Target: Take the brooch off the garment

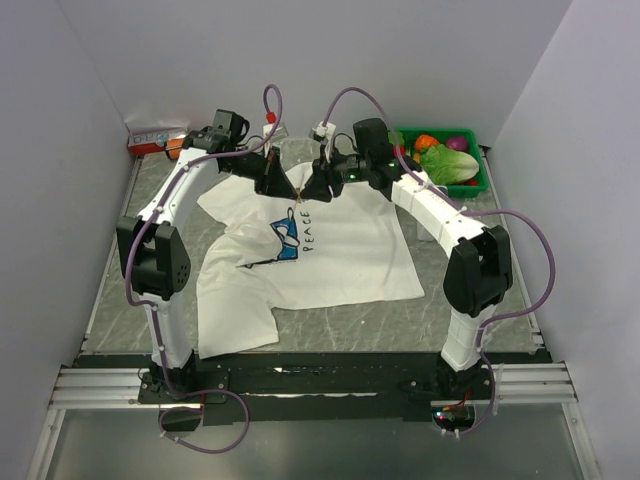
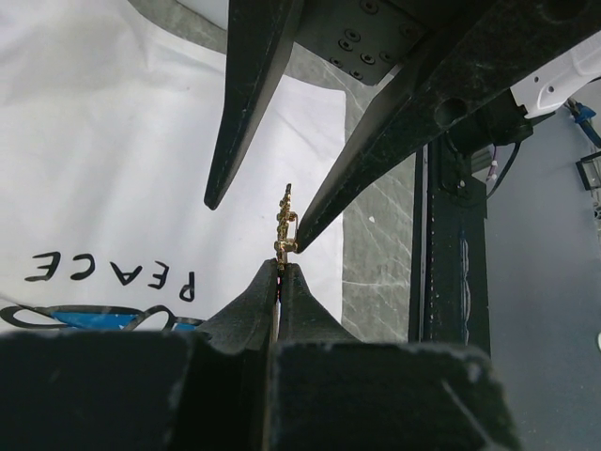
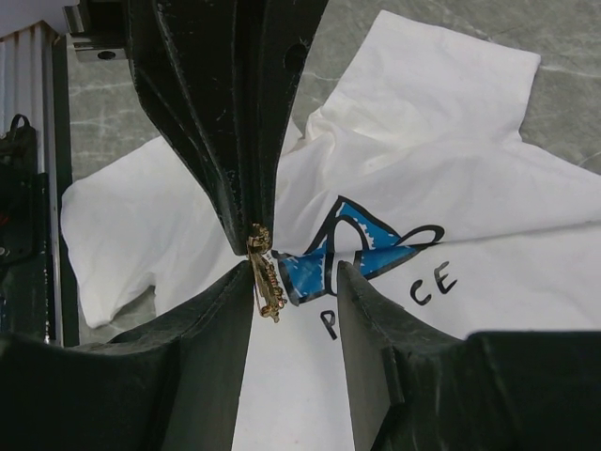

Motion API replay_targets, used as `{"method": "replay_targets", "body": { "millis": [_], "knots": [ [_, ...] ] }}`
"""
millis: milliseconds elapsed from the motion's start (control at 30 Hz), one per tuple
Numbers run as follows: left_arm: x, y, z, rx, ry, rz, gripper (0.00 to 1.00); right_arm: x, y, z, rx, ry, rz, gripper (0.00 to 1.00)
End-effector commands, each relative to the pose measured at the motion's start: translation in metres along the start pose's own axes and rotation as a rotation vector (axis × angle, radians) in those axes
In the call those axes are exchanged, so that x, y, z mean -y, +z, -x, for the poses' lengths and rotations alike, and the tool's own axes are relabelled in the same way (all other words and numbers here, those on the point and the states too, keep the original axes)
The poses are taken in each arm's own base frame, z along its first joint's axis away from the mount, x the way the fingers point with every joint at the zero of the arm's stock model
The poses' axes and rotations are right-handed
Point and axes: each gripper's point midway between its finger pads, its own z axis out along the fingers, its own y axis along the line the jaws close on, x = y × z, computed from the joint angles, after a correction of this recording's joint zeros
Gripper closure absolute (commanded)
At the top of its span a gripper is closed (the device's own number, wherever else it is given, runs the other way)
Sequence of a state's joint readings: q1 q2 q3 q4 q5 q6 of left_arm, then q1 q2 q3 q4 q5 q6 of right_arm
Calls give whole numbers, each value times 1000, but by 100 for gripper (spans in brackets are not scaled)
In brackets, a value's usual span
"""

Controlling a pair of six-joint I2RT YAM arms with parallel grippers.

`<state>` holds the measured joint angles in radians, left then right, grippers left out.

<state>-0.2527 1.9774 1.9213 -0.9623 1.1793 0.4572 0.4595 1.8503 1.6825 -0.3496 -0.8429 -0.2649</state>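
Jaws: left pinched on brooch, right part open

Left gripper reaches in from 10 o'clock, jaws clamped tight on one end of the brooch. It's small and gold. In the left wrist view it stands up out of the pinch toward 12 o'clock. In the right wrist view it hangs toward 6 o'clock off the closed tips.

Right gripper reaches in from 2 o'clock, jaws part open. One finger touches the brooch's side; the other stands apart at 3 o'clock of it in the right wrist view.

Both grippers meet tip to tip over the garment at its 12 o'clock edge. It lies rumpled on the table, "PEACE" print up. Can't tell whether the pin catches any cloth.

Green bin holding vegetables sits at the table's 2 o'clock corner.
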Motion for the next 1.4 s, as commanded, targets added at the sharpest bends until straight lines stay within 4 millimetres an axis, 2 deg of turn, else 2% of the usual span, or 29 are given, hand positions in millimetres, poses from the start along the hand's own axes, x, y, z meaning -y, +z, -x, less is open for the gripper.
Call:
{"method": "replay_targets", "body": {
  "millis": [0,133,367,600,1000,1067,1167,1200,1267,1300,1367],
  "knots": [
    [18,0,20,30,92,-44,99,21,3,4,15,-10,-71,53],
    [19,2,20,20,112,-44,99,28,3,1,6,-3,-101,53],
    [19,4,20,11,124,-39,99,35,2,8,20,-3,-143,53],
    [16,4,18,6,119,-33,99,47,-8,12,34,3,-183,53],
    [12,5,17,0,105,-22,99,49,-18,13,48,26,-184,54],
    [10,6,17,-2,101,-14,99,46,-17,13,50,27,-170,53],
    [2,6,15,-12,87,20,99,31,-19,19,65,5,-96,53],
    [-2,6,13,-22,84,40,99,16,-21,25,75,-10,-40,53],
    [-5,6,13,-25,87,53,99,3,-28,32,89,-46,7,54],
    [-6,6,11,-30,85,61,99,-10,-39,43,105,-74,26,54],
    [-9,5,10,-35,89,72,99,-20,-51,54,125,-128,21,54]
  ]
}}
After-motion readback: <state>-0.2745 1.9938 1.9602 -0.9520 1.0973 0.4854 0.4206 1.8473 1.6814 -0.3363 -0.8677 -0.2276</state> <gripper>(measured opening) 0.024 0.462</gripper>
